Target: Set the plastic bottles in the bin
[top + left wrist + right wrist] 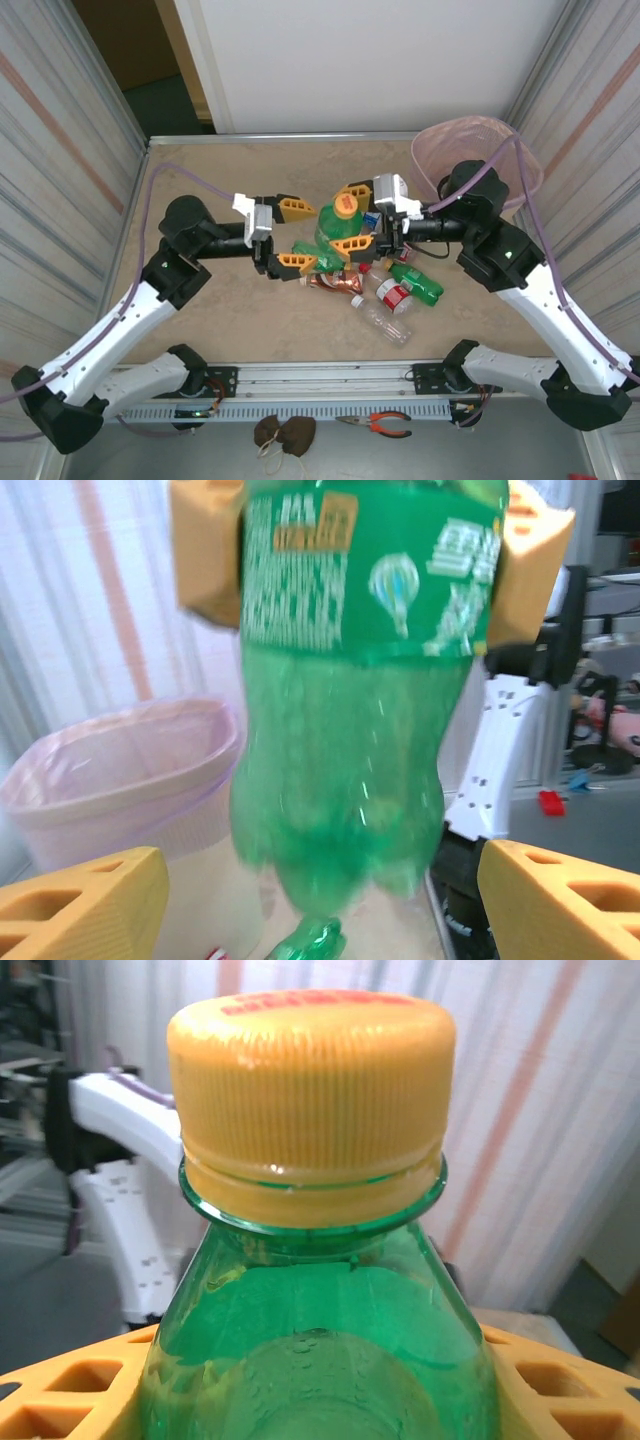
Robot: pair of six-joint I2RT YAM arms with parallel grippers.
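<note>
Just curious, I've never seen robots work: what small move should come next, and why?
Probably the right end effector should swing the green bottle toward the bin: it clamps the bottle, while the left end effector stands open beside it.

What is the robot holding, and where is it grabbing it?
The right gripper holds the green bottle, pinched on both sides of its labelled body below the orange cap. The left gripper is open, holding nothing.
</note>
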